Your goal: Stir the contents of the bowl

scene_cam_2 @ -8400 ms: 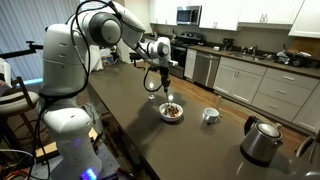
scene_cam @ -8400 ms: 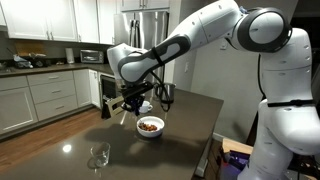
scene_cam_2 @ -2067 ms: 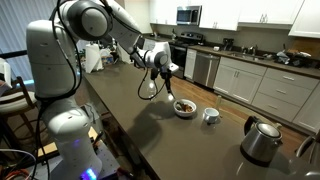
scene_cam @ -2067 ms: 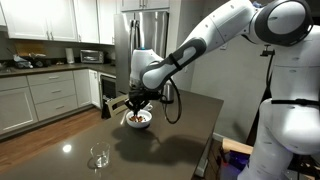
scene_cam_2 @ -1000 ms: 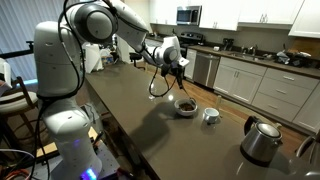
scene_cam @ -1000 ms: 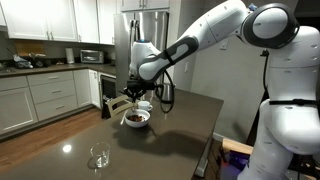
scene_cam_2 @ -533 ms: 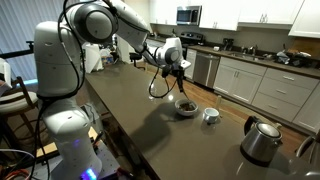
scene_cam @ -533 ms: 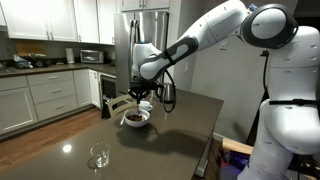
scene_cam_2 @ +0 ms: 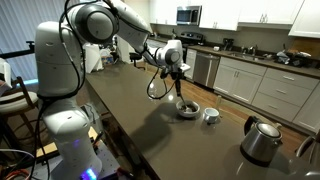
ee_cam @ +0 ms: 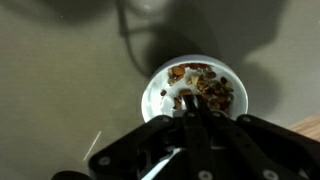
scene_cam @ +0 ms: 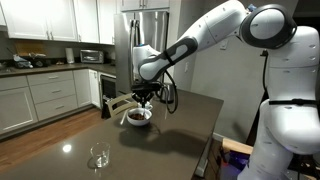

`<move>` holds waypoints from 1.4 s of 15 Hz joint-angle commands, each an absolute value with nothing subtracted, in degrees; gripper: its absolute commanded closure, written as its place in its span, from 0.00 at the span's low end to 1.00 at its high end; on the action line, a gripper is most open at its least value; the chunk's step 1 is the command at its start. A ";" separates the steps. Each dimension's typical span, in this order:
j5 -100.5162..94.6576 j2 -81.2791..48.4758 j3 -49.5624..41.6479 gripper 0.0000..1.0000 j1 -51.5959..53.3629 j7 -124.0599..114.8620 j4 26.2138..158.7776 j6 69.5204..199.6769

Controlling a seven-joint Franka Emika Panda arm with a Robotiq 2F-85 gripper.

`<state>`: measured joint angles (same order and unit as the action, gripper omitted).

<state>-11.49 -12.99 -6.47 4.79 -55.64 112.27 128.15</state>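
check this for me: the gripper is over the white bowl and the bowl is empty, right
Not quite. The gripper is over the white bowl, but the bowl is not empty: the wrist view shows dark reddish-brown chunks piled inside it.

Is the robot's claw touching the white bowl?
Apart. In an exterior view the gripper hangs above the bowl with a clear gap; only the thin stick it holds reaches down into it.
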 commanded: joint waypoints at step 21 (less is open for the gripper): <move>-16.92 -17.00 -0.99 0.22 8.85 -51.62 108.71 116.14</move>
